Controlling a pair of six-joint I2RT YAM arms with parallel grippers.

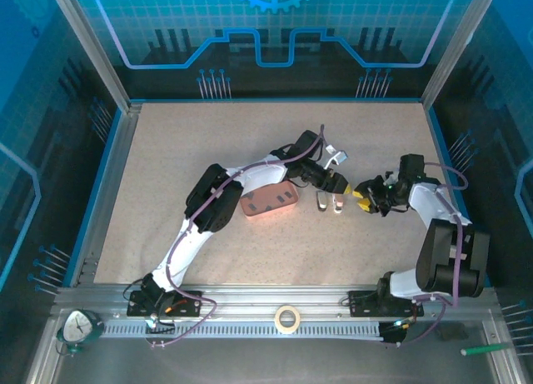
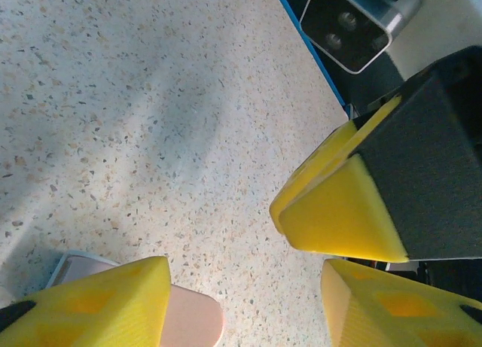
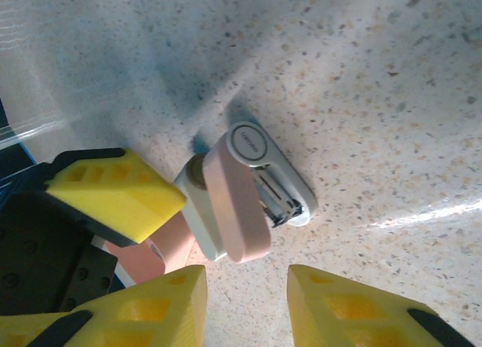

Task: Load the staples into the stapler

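there, right tool point(image 3: 247, 281) slightly parted, just short of stapler point(image 3: 237, 200).

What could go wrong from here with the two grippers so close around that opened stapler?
1. The left gripper and right gripper crowd the small pink-and-white plastic stapler; their yellow fingers nearly meet and could collide.
2. The stapler lies hinged open on the speckled table, both grippers open, neither visibly gripping it; a nudge might slide it or snap it shut.
3. The shallow salmon-pink tray sits beside the left arm, which might bump it.
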